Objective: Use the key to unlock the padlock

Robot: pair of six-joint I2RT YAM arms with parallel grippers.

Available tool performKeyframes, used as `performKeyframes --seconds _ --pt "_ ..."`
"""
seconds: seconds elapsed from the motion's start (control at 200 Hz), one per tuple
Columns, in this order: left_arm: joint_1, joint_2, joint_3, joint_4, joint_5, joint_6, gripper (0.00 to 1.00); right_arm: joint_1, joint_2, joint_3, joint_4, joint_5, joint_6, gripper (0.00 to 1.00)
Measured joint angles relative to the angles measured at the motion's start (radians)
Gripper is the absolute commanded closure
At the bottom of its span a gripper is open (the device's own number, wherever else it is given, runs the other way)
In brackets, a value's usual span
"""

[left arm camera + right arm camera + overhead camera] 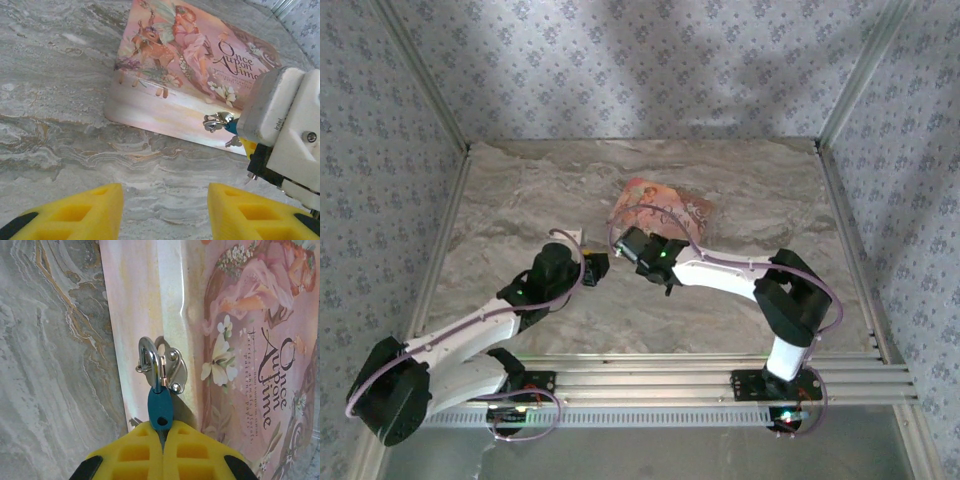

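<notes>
The tiny blue padlock (160, 410) hangs by its silver shackle from the metal hasp (172, 370) on the front of the pink floral box (240, 340). My right gripper (162, 431) is shut on the padlock's lower end. A dark sliver sits between its yellow fingertips, and I cannot tell if that is the key. From the left wrist, the padlock (231, 128) peeks out beside the right gripper (248, 148) at the box (190, 60) front. My left gripper (165, 210) is open over bare table, a short way before the box. From above, the left gripper (595, 268) and right gripper (623, 243) are close together at the box (660, 205).
The marbled table (520, 200) is walled by patterned panels on three sides. A metal rail (720, 370) runs along the near edge by the arm bases. Open table lies left of the box and behind it.
</notes>
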Motion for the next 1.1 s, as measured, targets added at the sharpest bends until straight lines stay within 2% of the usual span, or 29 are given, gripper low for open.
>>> performKeyframes --seconds 0.175,0.255,0.28,0.33,0.36,0.375,0.779,1.099 --pt "0.0 -0.024 0.0 -0.053 -0.016 0.008 0.49 0.015 -0.005 -0.01 0.015 -0.017 -0.001 1.0" --pt "0.0 -0.055 0.0 -0.103 -0.043 0.016 0.43 0.032 -0.011 -0.006 0.014 -0.048 0.001 1.0" --pt "0.0 -0.068 0.0 -0.119 -0.053 0.016 0.39 0.037 -0.013 0.0 0.008 -0.06 0.003 1.0" --pt "0.0 -0.098 0.001 -0.159 -0.081 0.03 0.2 0.047 -0.018 0.017 0.001 -0.087 0.009 1.0" --pt "0.0 -0.117 0.002 -0.182 -0.097 0.038 0.04 0.052 -0.022 0.028 0.0 -0.101 0.016 1.0" --pt "0.0 -0.128 0.005 -0.197 -0.108 0.033 0.03 0.055 -0.025 0.034 0.0 -0.11 0.019 1.0" --pt "0.01 -0.31 0.191 -0.558 -0.306 0.09 0.02 0.083 -0.09 0.065 -0.008 -0.236 0.122 1.0" --pt "0.012 -0.464 0.258 -0.829 -0.48 0.063 0.02 0.1 -0.039 0.097 0.015 -0.518 0.346 1.0"
